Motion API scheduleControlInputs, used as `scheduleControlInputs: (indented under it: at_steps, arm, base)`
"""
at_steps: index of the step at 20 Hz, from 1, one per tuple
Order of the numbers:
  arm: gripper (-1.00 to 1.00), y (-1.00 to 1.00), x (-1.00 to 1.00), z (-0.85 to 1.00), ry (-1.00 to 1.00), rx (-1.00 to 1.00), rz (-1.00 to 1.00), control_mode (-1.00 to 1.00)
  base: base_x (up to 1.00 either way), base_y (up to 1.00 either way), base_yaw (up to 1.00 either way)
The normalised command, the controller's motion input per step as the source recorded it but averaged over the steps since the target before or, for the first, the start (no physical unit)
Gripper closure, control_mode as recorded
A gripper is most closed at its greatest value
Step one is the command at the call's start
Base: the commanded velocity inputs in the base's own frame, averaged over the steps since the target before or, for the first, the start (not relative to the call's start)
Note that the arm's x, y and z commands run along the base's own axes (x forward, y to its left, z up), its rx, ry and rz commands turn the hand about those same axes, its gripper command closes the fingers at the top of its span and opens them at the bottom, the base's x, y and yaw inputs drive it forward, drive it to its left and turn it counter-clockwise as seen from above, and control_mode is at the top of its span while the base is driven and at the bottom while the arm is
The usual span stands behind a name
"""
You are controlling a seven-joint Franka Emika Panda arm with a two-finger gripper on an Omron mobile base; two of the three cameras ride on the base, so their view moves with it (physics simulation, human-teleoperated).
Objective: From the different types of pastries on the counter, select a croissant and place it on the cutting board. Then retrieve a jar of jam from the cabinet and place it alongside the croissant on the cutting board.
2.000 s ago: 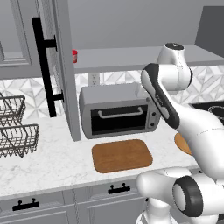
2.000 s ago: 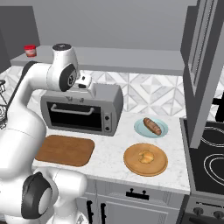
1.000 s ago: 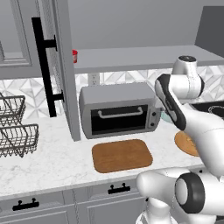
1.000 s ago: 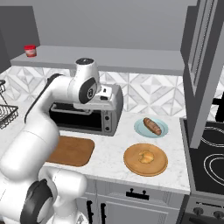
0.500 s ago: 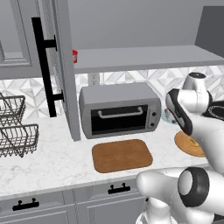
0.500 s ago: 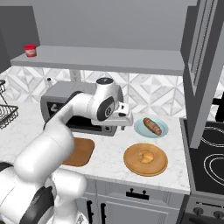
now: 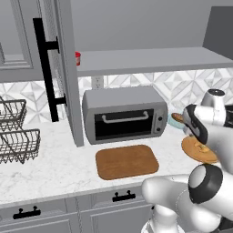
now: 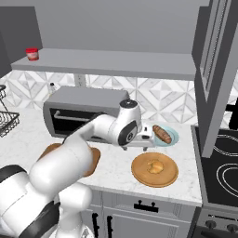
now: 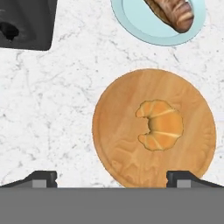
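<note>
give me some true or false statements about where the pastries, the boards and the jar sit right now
1. The small golden crescent croissant lies on the round wooden disc. True.
2. The rectangular brown wooden cutting board holds the croissant. False: it is bare.
3. The long brown oblong pastry rests on a teal plate. True.
4. The small red-lidded jar stands on the marble counter. False: it is on the grey shelf.
5. The fingers grip the croissant. False: they are spread, holding nothing.
</note>
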Motion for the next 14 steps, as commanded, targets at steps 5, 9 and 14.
scheduleControlInputs:
  at_steps: [5, 9, 14]
  arm:
    - [-1.00, -0.34, 0.01, -0.24, 0.00, 0.00, 0.00, -1.00]
    - [-1.00, -0.35, 0.02, -0.15, 0.00, 0.00, 0.00, -1.00]
    - [-1.00, -0.31, 0.00, -0.23, 0.00, 0.00, 0.00, -1.00]
  base:
    - [0.00, 0.00, 0.00]
    - [0.00, 0.00, 0.00]
    - [0.00, 0.00, 0.00]
